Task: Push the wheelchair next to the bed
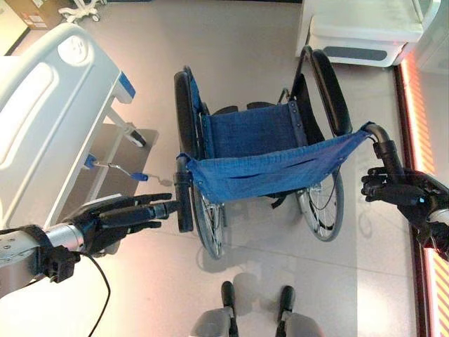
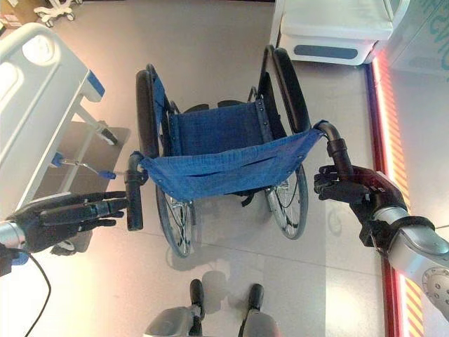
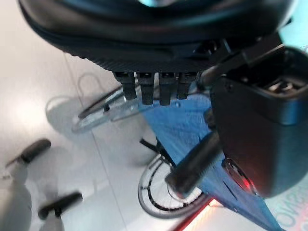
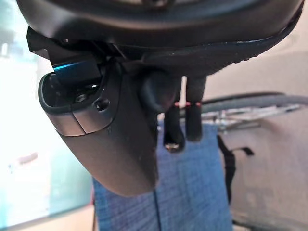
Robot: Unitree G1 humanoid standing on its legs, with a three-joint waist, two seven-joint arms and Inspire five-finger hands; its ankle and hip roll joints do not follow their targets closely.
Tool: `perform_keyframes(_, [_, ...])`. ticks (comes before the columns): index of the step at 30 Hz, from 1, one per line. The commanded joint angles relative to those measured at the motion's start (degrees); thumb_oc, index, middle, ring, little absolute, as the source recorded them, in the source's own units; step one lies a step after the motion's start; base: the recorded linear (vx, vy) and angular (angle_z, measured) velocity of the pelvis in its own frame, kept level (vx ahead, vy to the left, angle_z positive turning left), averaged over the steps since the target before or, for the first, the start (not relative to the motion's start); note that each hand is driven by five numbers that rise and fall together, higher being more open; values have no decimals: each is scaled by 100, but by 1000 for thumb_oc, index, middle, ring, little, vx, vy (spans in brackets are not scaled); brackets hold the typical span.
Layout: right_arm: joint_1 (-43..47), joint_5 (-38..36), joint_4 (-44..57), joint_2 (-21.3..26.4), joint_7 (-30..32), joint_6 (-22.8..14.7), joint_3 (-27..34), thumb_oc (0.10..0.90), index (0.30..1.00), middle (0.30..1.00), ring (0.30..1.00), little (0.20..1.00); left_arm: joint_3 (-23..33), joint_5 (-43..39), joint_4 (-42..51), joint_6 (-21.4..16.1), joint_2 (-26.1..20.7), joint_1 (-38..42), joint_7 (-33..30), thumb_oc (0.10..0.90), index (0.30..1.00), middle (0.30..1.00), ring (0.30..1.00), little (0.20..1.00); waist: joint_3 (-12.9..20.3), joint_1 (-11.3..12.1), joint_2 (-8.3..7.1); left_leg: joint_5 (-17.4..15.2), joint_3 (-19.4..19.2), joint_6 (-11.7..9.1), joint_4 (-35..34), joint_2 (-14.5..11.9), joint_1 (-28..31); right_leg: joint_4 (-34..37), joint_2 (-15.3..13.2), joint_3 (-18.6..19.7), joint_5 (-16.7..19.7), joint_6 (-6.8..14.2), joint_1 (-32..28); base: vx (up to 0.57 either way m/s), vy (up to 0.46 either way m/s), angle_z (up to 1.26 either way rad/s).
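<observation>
Fingers of the left hand (image 1: 116,219) lie straight and almost flat, their tips at the left push handle (image 1: 184,202) of the wheelchair (image 1: 263,158) without wrapping it; the thumb is not clearly closed round anything. The right hand (image 2: 354,188) sits at the right push handle (image 2: 339,156), fingers bent toward the grip, but from above and from its own wrist camera I cannot tell whether they actually close on it. The wheelchair stands directly ahead, its blue sling back (image 1: 273,167) stretched between the two handles and its seat facing away, with the bed (image 1: 49,112) off to the robot's left, near but clearly apart from the left wheel. To do this step well, I judge that both hands should settle fully onto the handles before any force goes in: a flat left hand pushing alone would likely swing the chair. Since the bed lies left, the push probably needs more drive from the right side, applied slowly, watching the blue-tipped crank (image 1: 138,175) under the bed frame.
</observation>
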State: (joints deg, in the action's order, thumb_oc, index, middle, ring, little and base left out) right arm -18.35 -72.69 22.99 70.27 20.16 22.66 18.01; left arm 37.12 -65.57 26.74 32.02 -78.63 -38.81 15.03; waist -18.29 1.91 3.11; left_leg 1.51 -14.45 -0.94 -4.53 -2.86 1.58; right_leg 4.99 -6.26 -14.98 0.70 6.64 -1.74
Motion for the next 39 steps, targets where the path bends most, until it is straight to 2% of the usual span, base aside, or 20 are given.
perform_keyframes(1, [-73, -112, -157, 501, -131, -332, 593, 400, 300, 300, 300, 300, 825, -183, -298, -581, -217, -215, 90, 800, 900, 900, 900, 900, 188, -242, -26, 200, -281, -272, -5, -161, -68, -93, -70, -253, 276, 38, 92, 0, 0, 0])
perform_keyframes(5, [-12, -72, -179, 467, -212, -344, 516, 400, 300, 300, 300, 300, 706, -774, -255, -634, -226, -7, -127, 800, 900, 900, 900, 900, 203, -238, -30, 203, -262, -280, -18, -150, -78, -92, -80, -294, 275, 44, 97, 0, 0, 0])
perform_keyframes(8, [185, 11, -226, 449, -211, -342, 312, 400, 300, 300, 300, 300, 295, -1024, -255, -569, -222, 399, 0, 800, 900, 900, 900, 900, 207, -247, -28, 205, -284, -285, -25, -160, -76, -90, -82, -317, 272, 41, 94, 0, 0, 0])
perform_keyframes(15, [599, 72, -293, 481, -61, -480, -187, 400, 300, 300, 300, 300, -828, -935, -105, -314, -301, 1197, 458, 800, 900, 900, 900, 900, 164, -319, -33, 201, -313, -271, -29, -172, -83, -105, -46, -238, 290, 33, 157, -12, -3, 3])
perform_keyframes(27, [1203, 107, -480, 484, 60, -576, -848, 400, 300, 300, 300, 300, -2379, -1091, -262, -36, -399, 2548, 324, 800, 900, 900, 900, 900, 139, -457, -36, 186, -409, -253, -15, -183, -22, -124, -11, -105, 303, 26, 164, 0, 0, 0])
perform_keyframes(28, [1301, 114, -509, 476, 76, -586, -962, 400, 300, 300, 300, 300, -2638, -1299, -268, -98, -383, 2815, 78, 800, 900, 900, 900, 900, 138, -475, -45, 183, -408, -253, -18, -176, -13, -118, -6, -95, 305, 27, 156, 0, 0, 0])
perform_keyframes(30, [1351, 119, -542, 469, 64, -578, -1010, 400, 300, 300, 300, 300, -2803, -1533, -292, -243, -361, 3013, -144, 800, 900, 900, 900, 900, 136, -483, -49, 180, -409, -254, -18, -177, -7, -117, -5, -88, 305, 27, 154, 0, 0, 0])
perform_keyframes(32, [1450, 195, -614, 376, 37, -544, -1111, 400, 300, 300, 300, 300, -3041, -1939, -363, -671, -187, 3396, -729, 800, 900, 900, 900, 900, 142, -482, -61, 172, -413, -253, -21, -175, 2, -110, -3, -93, 299, 25, 143, 8, -1, -2])
perform_keyframes(33, [1470, 228, -628, 341, 31, -535, -1134, 400, 300, 300, 300, 300, -3064, -1949, -377, -728, -146, 3458, -857, 800, 900, 900, 900, 900, 143, -480, -64, 171, -413, -251, -22, -175, 6, -111, -2, -95, 297, 23, 140, 0, 0, 0])
perform_keyframes(34, [1544, 332, -642, 217, 40, -493, -1214, 400, 300, 300, 300, 300, -3125, -1915, -414, -939, -1, 3644, -1314, 800, 900, 900, 900, 900, 149, -481, -77, 169, -412, -246, -24, -173, 14, -119, -1, -101, 293, 19, 139, 0, 0, 0])
perform_keyframes(39, [1663, 371, -663, 106, 49, -322, -1206, 400, 300, 300, 300, 300, -3078, -1895, -537, -1120, 295, 3877, -1729, 800, 900, 900, 900, 900, 158, -463, -116, 181, -400, -247, -9, -179, -5, -142, 4, -98, 278, -3, 153, 1, -2, -1])
